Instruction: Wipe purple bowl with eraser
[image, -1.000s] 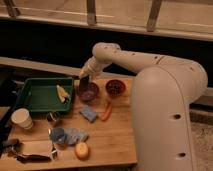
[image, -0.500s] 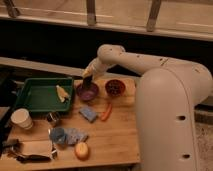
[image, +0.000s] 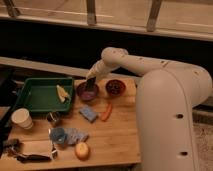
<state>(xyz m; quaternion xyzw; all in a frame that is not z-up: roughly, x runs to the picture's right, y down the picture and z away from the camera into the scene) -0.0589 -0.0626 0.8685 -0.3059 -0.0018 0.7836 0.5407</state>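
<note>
Right, gripper (image: 91, 80) is clamped on the eraser (image: 90, 86), a dark block poking down from betw. the jaws into the purple bowl (image: 82, 95). Its lower end looks to touch the bowl's inside, tho can't be sure. Arm (image: 131, 62) comes in from the robot's white body at the right, elbow high over the table's rear edge, forearm sloping down-left. Purple bowl sits near the rear edge of the wooden table (image: 117, 137), just right of the green tray (image: 36, 98), w/ the dark red bowl (image: 115, 87) beside it on the right.
</note>
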